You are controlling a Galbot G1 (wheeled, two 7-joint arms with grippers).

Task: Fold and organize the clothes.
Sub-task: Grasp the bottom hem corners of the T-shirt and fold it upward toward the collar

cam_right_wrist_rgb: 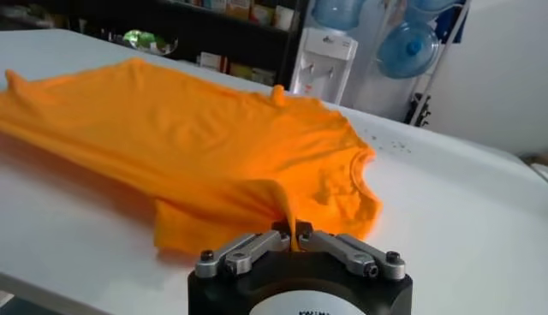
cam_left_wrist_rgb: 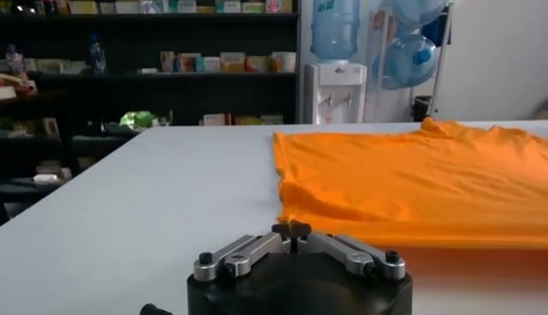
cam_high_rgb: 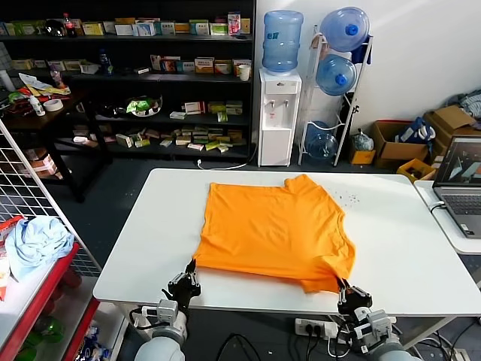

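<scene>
At the table's near edge, the right gripper (cam_right_wrist_rgb: 293, 228) is closed, its jaws pinched on a fold of the orange T-shirt (cam_high_rgb: 274, 229) at the garment's near right corner. The left gripper (cam_left_wrist_rgb: 291, 229) is also closed at the near edge, at the shirt's near left corner; whether fabric is caught between its jaws cannot be told. The T-shirt is spread across the middle of the white table (cam_high_rgb: 406, 241), with its neck opening turned toward the right edge.

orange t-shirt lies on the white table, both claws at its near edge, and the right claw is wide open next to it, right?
Not quite. The right claw is shut on the orange T-shirt, pinching a fold of it, as the right wrist view shows. The rest holds: white table, left claw at the near edge.
</scene>
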